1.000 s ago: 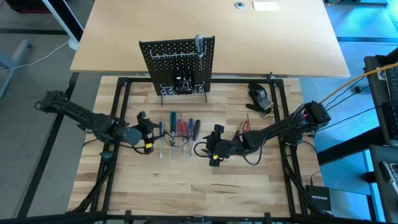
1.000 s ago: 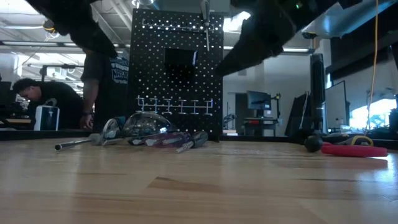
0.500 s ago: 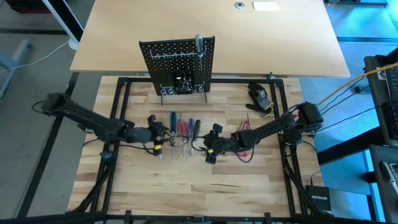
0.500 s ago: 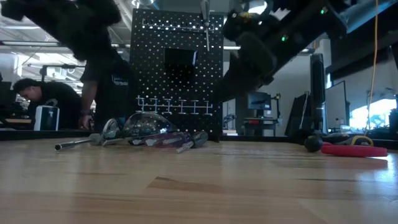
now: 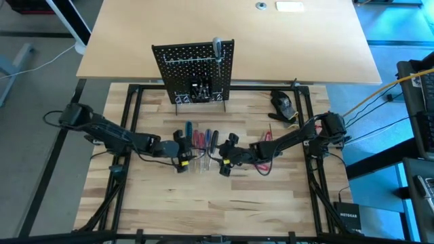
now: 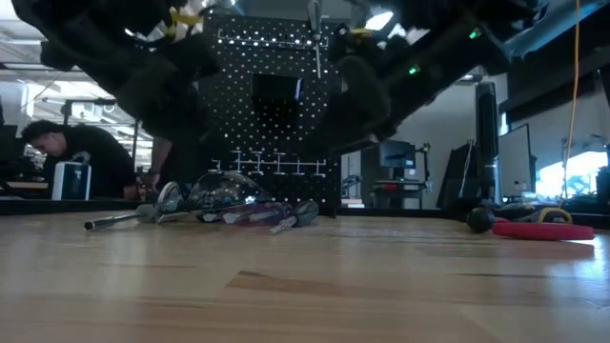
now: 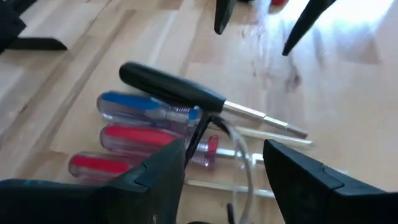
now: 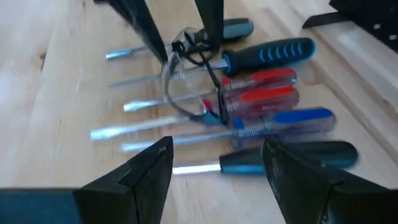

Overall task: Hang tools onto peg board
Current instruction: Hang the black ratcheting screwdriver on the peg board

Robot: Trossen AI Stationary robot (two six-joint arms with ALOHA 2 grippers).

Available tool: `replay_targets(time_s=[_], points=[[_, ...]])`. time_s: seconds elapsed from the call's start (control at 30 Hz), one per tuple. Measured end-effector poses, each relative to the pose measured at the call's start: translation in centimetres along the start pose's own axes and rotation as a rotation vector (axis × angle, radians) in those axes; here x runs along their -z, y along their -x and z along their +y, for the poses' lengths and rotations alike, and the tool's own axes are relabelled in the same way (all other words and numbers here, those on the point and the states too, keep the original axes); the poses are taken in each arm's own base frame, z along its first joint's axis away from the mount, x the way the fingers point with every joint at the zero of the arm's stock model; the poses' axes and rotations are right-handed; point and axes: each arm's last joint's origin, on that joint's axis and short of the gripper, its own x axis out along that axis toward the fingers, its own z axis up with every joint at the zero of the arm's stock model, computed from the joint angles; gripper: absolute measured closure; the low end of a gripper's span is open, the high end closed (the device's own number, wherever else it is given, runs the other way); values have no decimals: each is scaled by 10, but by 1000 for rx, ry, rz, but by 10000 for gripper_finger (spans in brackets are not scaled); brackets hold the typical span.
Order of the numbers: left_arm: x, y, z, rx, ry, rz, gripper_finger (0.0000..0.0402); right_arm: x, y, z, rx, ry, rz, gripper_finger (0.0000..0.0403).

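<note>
Pale wooden table (image 5: 203,210) seen from above, black frame rails (image 5: 129,115) along its sides. Upright near the far edge: black peg board (image 5: 194,71), one tool (image 5: 217,47) already hung at its top. In front of it, mid-table, a row of screwdrivers (image 5: 199,142) lying side by side, handles toward the board: blue, red and black handles, silver shafts, a pair of clear safety glasses lying across them.

Left gripper (image 5: 182,159) low at the left end of the row, fingers spread apart, nothing between them; black-handled screwdriver (image 7: 171,90) and clear blue and red ones just ahead. Right gripper (image 5: 224,165) at the row's right end, fingers likewise parted and empty, facing the left one across the shafts.

Further right: red-handled pliers (image 5: 268,137) partly under the right arm, and a dark rounded lump (image 5: 283,104) near the rail.

From table height: both arms dark overhead, blocking part of the board. Beyond, an open workroom with monitors (image 6: 396,152) and a person (image 6: 71,157) bent over at far left.
</note>
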Motion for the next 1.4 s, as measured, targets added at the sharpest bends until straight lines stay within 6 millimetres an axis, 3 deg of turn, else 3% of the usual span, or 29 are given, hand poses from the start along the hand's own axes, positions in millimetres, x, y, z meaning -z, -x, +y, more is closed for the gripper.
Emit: replay_targets(time_s=[0.37, 0.7, 1.03, 1.4], points=[[5, -9, 8, -40, -21, 44, 194, 16, -39, -4, 2, 75, 60, 160], [5, -10, 8, -41, -21, 45, 194, 19, -57, -4, 88, 164, 80, 160], [6, -9, 8, -41, -22, 52, 194, 23, -50, -5, 79, 287, 192, 160], [9, -9, 9, -47, -32, 80, 194, 1, -20, -12, 69, 230, 220, 160]])
